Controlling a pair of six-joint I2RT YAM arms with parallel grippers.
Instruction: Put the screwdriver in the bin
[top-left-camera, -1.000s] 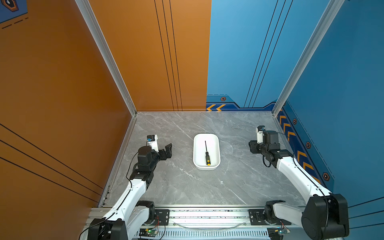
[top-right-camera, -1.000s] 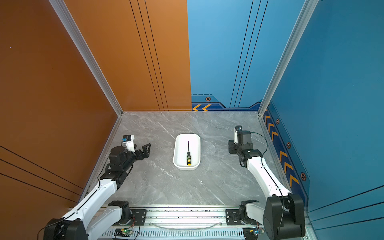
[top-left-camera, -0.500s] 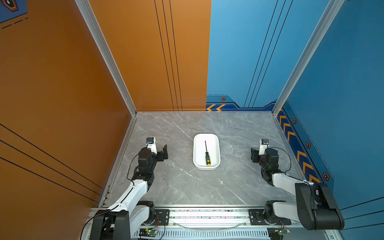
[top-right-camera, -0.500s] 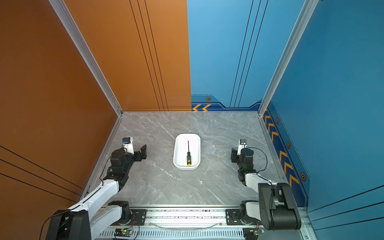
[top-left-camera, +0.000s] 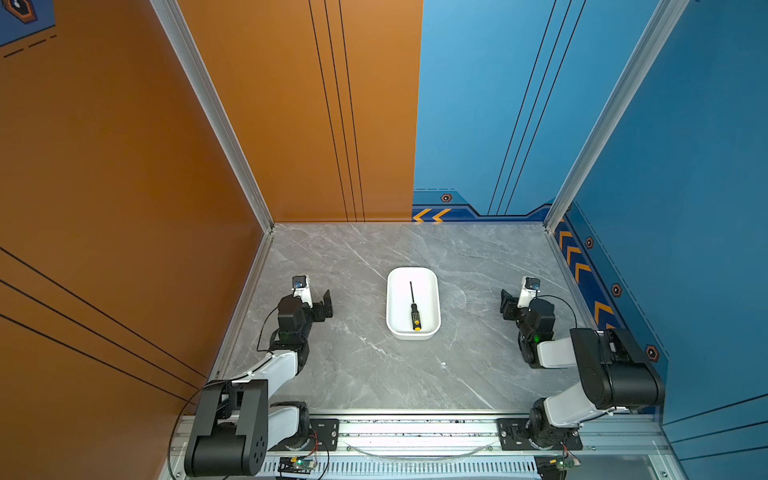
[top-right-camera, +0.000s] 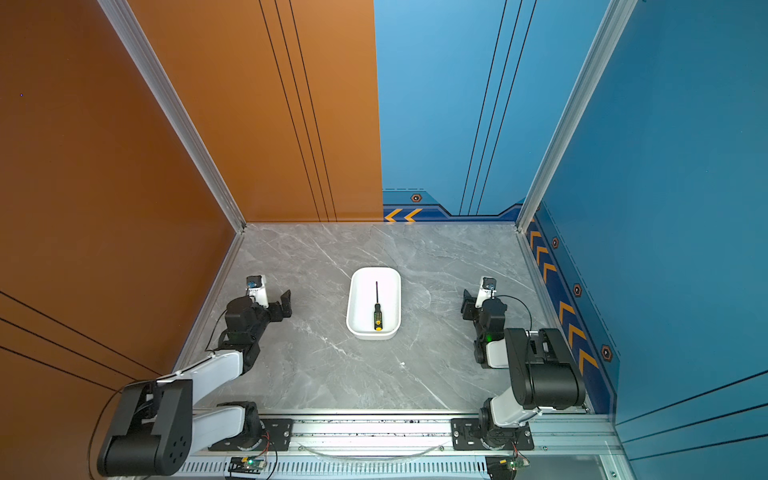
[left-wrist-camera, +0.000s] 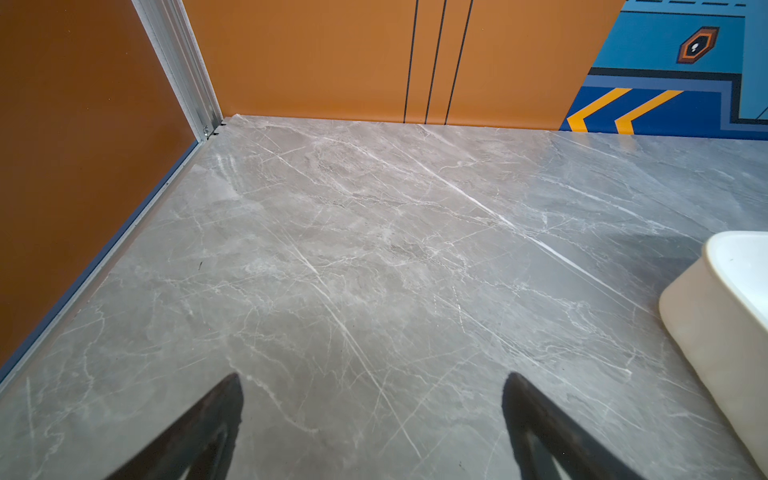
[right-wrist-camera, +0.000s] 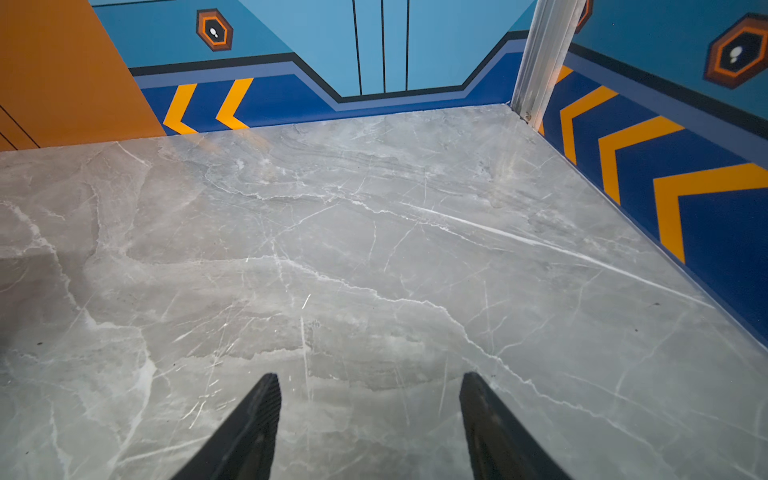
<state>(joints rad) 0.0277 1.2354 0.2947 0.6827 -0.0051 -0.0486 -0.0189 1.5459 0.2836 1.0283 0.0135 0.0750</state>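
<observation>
Overall, I saw both arms folded back low near the front rail, elbows bent, well apart from the bin (top-left-camera: 434, 299) in both top views. My left gripper (left-wrist-camera: 372, 386) pointed toward the back wall with its jaws spread wide and nothing between them; only the dark tapered fingertips (left-wrist-camera: 224, 399) showed in the left wrist view, the rest cut off by the frame edge. My right gripper (right-wrist-camera: 370, 384) likewise stood parted and empty over bare surface (right-wrist-camera: 374, 249), its ribbed black fingers (right-wrist-camera: 266, 399) cropped at the frame edge.

The screwdriver (top-left-camera: 414, 309) lay flat inside the bin, thin black shaft pointing toward the back wall, black handle with yellow marks and yellow end cap nearest the front rim (top-right-camera: 373, 334). The bin was smooth white plastic, a rounded rectangle with a low wall. The surface was grey marble-patterned slab with pale veins.

From the left wrist view I caught only one rounded corner of the bin (left-wrist-camera: 723, 316); its inside and the screwdriver were out of frame there. In a top view the left gripper (top-right-camera: 282, 305) looked small and dark, its fingertips hard to separate.
</observation>
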